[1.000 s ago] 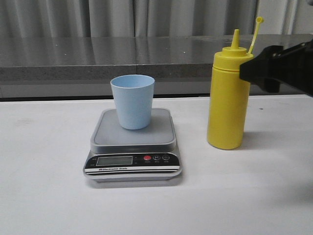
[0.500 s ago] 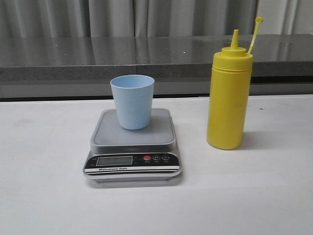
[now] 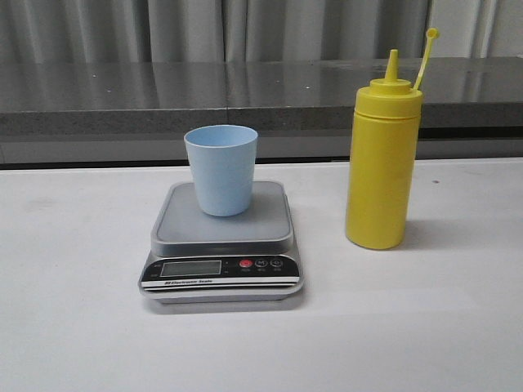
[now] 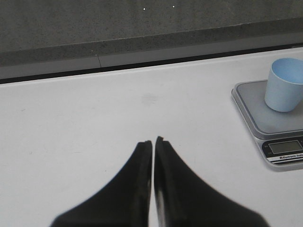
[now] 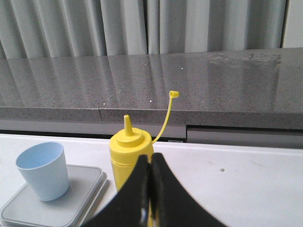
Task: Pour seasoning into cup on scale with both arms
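The yellow seasoning bottle [image 3: 382, 163] stands upright on the white table, right of the scale, cap strap sticking up. The pale blue cup [image 3: 221, 169] stands upright on the silver scale [image 3: 184, 233]. Neither gripper shows in the front view. My left gripper [image 4: 153, 141] is shut and empty above bare table, with the cup [image 4: 284, 84] and scale [image 4: 255, 118] off to one side. My right gripper [image 5: 150, 158] is shut and empty, with the bottle [image 5: 129, 153] just beyond its tips; the cup [image 5: 42, 170] and scale [image 5: 71, 198] lie beside the bottle.
A dark grey stone ledge [image 3: 163, 90] runs along the back of the table with grey curtains behind. The white table [image 3: 409, 327] stretches around the scale and bottle.
Earlier a black gripper showed at the right edge of the front view near the bottle's top; it has withdrawn out of that view. Bottle, cup and scale have not moved.
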Tool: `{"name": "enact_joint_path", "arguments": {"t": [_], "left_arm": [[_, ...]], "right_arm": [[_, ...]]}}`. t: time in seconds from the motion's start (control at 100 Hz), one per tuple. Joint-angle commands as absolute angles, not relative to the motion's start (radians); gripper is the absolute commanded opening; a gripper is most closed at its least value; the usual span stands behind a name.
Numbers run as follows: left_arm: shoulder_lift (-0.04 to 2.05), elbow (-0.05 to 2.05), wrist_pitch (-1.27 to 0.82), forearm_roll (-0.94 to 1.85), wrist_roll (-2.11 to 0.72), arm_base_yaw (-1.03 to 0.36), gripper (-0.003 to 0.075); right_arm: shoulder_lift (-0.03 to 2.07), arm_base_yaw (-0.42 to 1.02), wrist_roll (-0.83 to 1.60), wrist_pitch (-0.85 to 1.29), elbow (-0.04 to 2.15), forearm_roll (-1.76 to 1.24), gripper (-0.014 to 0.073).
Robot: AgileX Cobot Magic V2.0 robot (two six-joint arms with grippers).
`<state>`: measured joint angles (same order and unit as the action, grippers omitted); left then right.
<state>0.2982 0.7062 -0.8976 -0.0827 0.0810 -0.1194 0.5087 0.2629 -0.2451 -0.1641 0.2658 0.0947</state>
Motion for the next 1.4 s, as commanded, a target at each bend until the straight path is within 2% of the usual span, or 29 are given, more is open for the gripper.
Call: {"name": "enact_joint_path", "arguments": {"t": [0.0,0.28,0.59,1.03,1.14,1.39], "left_arm": [[0.309,0.730,-0.830,-0.087,0.091,-0.118,0.0010],[0.309,0.730,-0.830,-0.087,0.091,-0.118,0.0010],[0.309,0.730,-0.830,-0.087,0.091,-0.118,0.0010],[0.309,0.730,-0.830,-0.087,0.091,-0.118,0.0010],[0.309,0.730,-0.828,-0.085,0.091,-0.118,0.0010],[0.309,0.730,-0.828,-0.085,0.091,-0.118,0.0010]], "right_arm": [[0.486,0.257,-0.242,-0.184,0.293,0.096,-0.0067],[0.351,0.254,-0.241,-0.120,0.270,0.164,-0.0067],[0.199,0.075,-0.241,-0.122,0.178,0.164,-0.0067],[-0.031,0.009,-0.211,-0.072,-0.031,0.103,-0.0067],[-0.027,0.008,-0.209,0.005,-0.028,0.098,-0.0067],[-0.026,0.009,-0.209,0.011,-0.027,0.098,-0.0067]]}}
